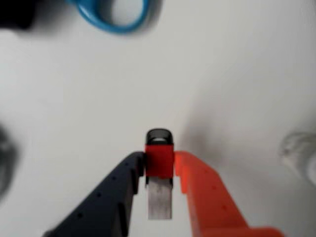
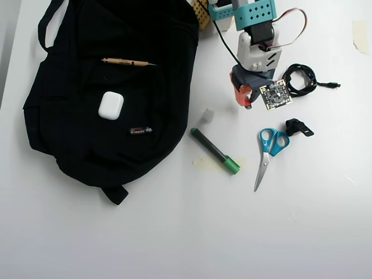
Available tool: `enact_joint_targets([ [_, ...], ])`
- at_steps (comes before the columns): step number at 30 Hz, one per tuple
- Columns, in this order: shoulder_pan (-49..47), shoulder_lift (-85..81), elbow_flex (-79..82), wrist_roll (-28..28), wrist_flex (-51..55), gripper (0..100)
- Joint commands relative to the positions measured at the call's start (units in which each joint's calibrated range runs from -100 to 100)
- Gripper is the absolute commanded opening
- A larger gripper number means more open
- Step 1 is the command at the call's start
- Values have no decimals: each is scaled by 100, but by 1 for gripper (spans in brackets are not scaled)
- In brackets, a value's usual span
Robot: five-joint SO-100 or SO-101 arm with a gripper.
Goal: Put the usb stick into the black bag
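usb stick [image 1: 159,158], clamped between end effector [image 1: 159,170] fingers, above table

The usb stick [image 1: 159,160] is red with a silver metal end and a dark cap; the tool [image 1: 159,173] has one dark navy finger and one orange. On the white table [image 2: 174,232]: black bag [image 2: 70,128] with white case [image 2: 110,106] inside, blue-handled scissors [image 2: 272,142], green-capped black marker [image 2: 215,151]

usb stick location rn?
Wrist view: the usb stick is clamped between the gripper fingers, over bare table. Overhead view: the arm hides it, right of the black bag, above the scissors.
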Motion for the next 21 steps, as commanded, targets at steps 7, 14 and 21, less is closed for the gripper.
enact_joint_targets([
  [7,137,-2310,-305,-292,1267,2],
  [14,758,-3879,-117,-460,1896,2],
  [21,2284,-4966,-18,-475,2636,2],
])
